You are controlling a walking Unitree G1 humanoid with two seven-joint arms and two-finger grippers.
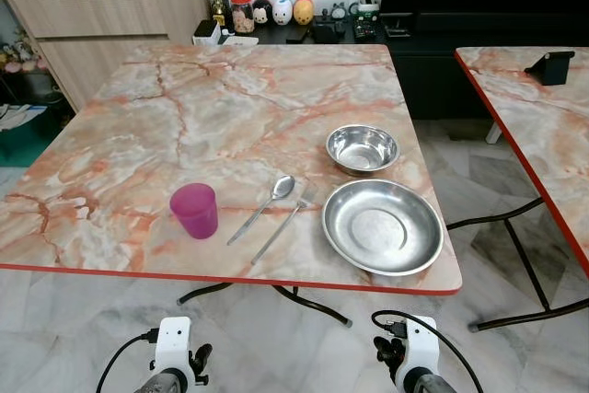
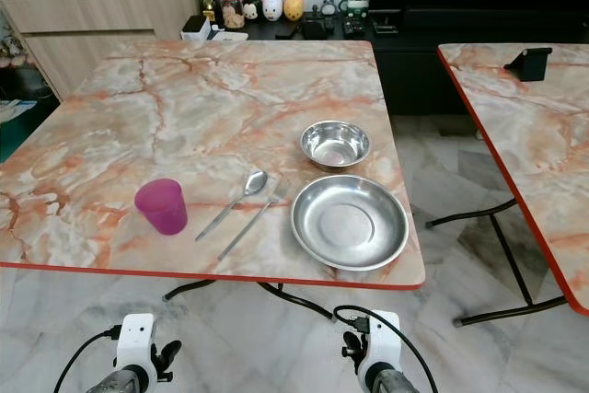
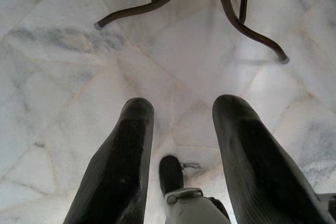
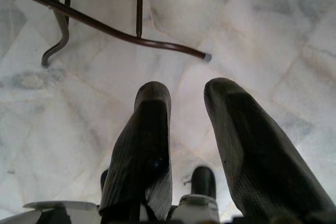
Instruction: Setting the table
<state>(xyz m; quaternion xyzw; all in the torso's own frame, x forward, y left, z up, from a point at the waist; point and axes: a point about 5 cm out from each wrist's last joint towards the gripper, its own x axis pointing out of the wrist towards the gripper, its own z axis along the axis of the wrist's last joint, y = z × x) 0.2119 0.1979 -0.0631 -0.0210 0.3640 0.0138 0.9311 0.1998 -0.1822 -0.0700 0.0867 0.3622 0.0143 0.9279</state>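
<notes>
From the head camera, the marble table [image 1: 184, 108] carries a pink cup [image 1: 194, 210] at seven o'clock, a spoon [image 1: 264, 207] and fork [image 1: 284, 221] just beside each other at six, a large steel plate [image 1: 382, 227] at five and a small steel bowl [image 1: 363, 148] at three.

Left wrist: the left gripper [image 3: 181, 116] hangs over the tiled floor [image 3: 52, 93], fingers parted, holding nothing.

Right wrist: the right gripper [image 4: 186, 95] likewise, spread and empty.

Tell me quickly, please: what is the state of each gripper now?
Left gripper: open, holding nothing, hanging over the white marble floor.
Right gripper: open, holding nothing, also over the floor.
</notes>
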